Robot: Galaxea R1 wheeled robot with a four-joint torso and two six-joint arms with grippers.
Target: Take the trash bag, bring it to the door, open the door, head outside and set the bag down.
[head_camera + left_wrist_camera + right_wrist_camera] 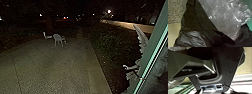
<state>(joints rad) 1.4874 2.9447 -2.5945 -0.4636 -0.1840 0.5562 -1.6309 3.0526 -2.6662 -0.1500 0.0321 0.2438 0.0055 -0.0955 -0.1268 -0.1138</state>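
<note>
In the left wrist view the trash bag (193,22) shows large and close: black plastic with clear, crinkled plastic (221,16) in its opening. Some of the same kind of shiny clear plastic (175,82) shows at an edge of the right wrist view, beside the robot's dark plate. The green door frame (152,50) stands at the right of the head view, with paved ground outside to its left. How the fingers of either gripper stand cannot be made out.
Light paving (50,67) stretches ahead, with white chairs (58,39) farther off. Dark shrubs (110,40) border it on the right, and a pale winged statue (141,42) is near the door frame. Small lights glow in the distance.
</note>
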